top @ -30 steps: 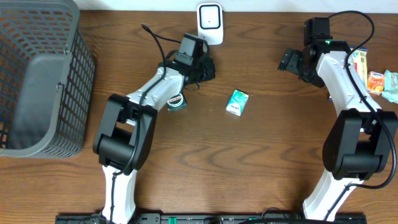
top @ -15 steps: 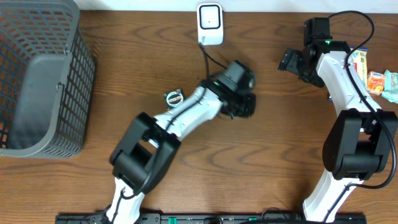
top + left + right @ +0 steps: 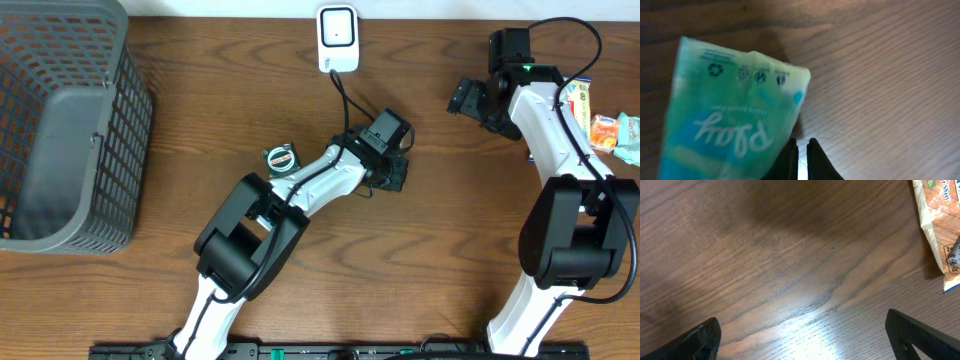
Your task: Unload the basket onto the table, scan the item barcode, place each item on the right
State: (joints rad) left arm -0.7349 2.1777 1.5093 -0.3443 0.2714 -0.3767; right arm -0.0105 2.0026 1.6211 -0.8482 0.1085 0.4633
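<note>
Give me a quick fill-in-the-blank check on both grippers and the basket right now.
1. The left gripper is ____, its tip beside the green packet.
2. The right gripper hangs ____ over the tabletop.
3. The grey basket stands on the robot's ____ side.

Missing words: shut; open; left.

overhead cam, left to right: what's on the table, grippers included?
grey basket → small round item → white scanner → left gripper → right gripper → snack packets
</note>
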